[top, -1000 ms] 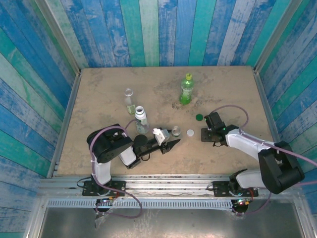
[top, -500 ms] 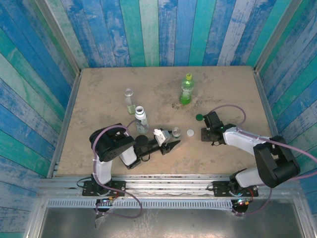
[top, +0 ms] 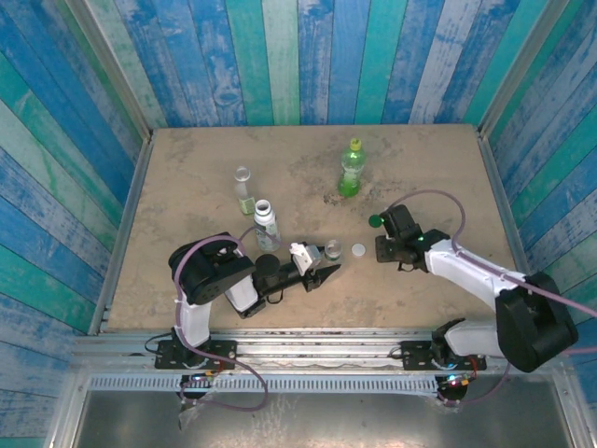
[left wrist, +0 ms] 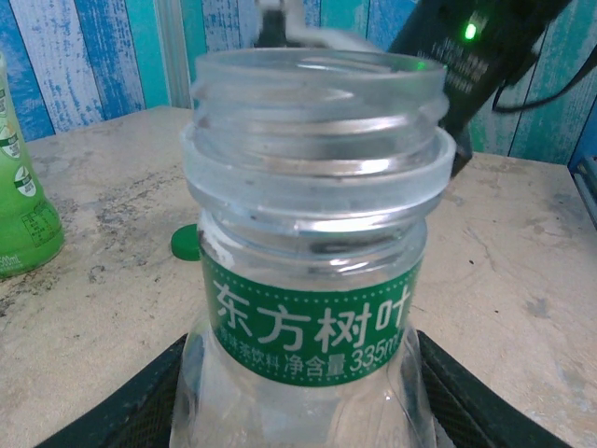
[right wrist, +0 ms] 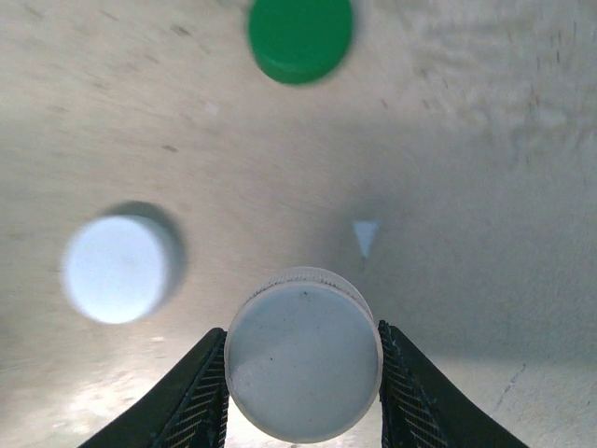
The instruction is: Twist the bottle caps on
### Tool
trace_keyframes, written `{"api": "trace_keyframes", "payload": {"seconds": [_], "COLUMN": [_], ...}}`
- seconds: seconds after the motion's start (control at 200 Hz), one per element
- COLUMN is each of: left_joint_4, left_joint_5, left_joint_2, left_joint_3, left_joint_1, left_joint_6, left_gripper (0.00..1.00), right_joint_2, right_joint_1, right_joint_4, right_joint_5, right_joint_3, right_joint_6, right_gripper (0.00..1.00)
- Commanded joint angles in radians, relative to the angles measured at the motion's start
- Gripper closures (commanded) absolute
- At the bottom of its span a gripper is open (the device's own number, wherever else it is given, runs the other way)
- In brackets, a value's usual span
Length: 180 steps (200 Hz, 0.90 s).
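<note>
Bottle caps check-in: one small white round plastic cap (right wrist: 303, 359) sits pinched in the right hand (right wrist: 300, 353), fingers pressed on both its sides. It's either on or just above the tan stone-look table (right wrist: 466, 140), can't tell which. The left hand (left wrist: 300, 392) is clamped round the lower body of a clear plastic bottle with a green label (left wrist: 312, 187), holding it upright with the open threaded neck facing up. My guess is that's so the cap can go straight on without the bottle spinning. The bottle stands near the front middle of the table, with the right hand near it. A second white plastic cap (right wrist: 117, 269) and a dark green plastic cap (right wrist: 300, 37) lie loose nearby, probably waiting their turn.
</note>
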Motion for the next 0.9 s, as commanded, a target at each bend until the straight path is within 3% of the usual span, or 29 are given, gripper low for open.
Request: {"api": "trace_keyframes", "payload": {"seconds": [0.0, 0.345, 0.701, 0.896], "left_joint_4": [0.032, 0.022, 0.022, 0.006], "left_joint_5": [0.013, -0.01, -0.006, -0.02], "left_joint_2": [0.025, 0.031, 0.06, 0.055], "left_joint_3": [0.012, 0.02, 0.056, 0.056], "left_joint_1": [-0.006, -0.006, -0.006, -0.006], "left_joint_6": [0.009, 0.013, 0.013, 0.011], "left_gripper": [0.47, 0.47, 0.47, 0.48], "right_joint_2": [-0.056, -0.132, -0.042, 0.021], "right_joint_1": [0.043, 0.233, 0.371, 0.389], "right_joint_4": [-0.128, -0.353, -0.41, -0.419], "right_joint_5": [0.007, -0.014, -0.109, -0.106], "right_joint_3": [0.08, 0.339, 0.5, 0.517], "right_joint_6": [-0.033, -0.051, -0.084, -0.112], "right_gripper": [0.62, 0.61, 0.61, 0.6]}}
